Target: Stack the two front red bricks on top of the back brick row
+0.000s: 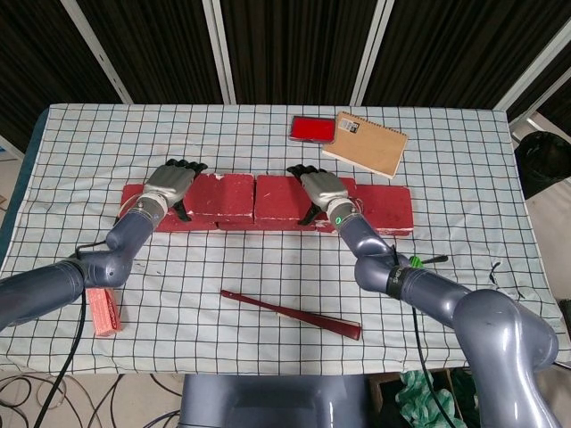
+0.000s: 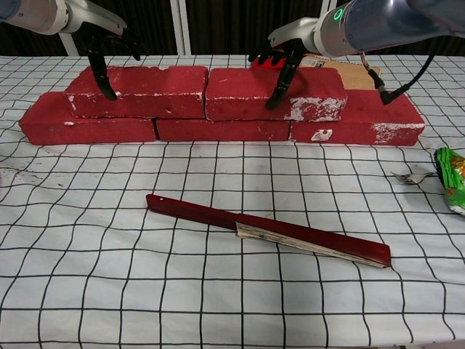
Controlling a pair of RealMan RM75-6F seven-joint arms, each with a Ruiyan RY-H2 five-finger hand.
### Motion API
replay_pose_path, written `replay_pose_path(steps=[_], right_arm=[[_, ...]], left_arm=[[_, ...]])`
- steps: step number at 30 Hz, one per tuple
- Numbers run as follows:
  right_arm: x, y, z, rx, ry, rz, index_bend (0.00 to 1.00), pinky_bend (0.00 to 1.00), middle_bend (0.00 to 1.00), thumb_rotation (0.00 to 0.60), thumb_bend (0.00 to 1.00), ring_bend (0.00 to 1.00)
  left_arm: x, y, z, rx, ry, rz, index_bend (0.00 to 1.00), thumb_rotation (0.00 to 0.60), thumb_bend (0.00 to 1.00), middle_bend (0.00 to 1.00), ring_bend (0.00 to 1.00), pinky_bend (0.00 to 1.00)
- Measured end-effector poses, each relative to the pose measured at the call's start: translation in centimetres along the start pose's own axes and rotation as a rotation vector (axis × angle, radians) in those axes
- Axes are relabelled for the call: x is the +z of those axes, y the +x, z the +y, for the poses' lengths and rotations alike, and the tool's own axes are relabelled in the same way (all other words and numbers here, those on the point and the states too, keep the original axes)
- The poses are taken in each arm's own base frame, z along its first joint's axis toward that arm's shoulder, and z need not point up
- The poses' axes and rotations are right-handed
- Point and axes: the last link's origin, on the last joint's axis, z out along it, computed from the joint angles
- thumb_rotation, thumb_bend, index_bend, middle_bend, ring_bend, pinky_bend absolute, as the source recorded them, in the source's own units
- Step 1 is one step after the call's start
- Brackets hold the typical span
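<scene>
One checked cloth (image 1: 268, 143) covering table, dark slatted backdrop (image 1: 285, 45).

Left hand (image 1: 171, 185), right hand (image 1: 321, 189) on stacked bricks (image 2: 207, 91). Behind right hand: red case (image 1: 312, 128) and notebook (image 1: 366, 143), near. Toward robot from both hands: bare tabletop (image 2: 218, 167) strip, then folded fan (image 2: 269, 233) lying across. Beside right arm: fork (image 2: 407, 177), green packet (image 2: 452, 182). Near left arm: pink block (image 1: 104, 309).
</scene>
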Motion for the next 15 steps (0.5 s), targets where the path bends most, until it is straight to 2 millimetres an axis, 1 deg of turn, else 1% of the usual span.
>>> replay_pose_path(steps=[4, 15], right_arm=[[0.02, -0.04, -0.25, 0.004, 0.004, 0.014, 0.0, 0.09, 0.0, 0.6, 0.02, 0.0], [-0.07, -0.06, -0.18, -0.003, 0.0, 0.017, 0.0, 0.07, 0.0, 0.6, 0.02, 0.0]], left_arm=[[-0.06, 0.11, -0.1, 0.0, 0.002, 0.003, 0.05, 0.6, 0.0, 0.06, 0.0, 0.0], [-0.31, 0.21, -0.36, -0.001, 0.01, 0.0, 0.05, 0.6, 0.0, 0.06, 0.0, 0.0]])
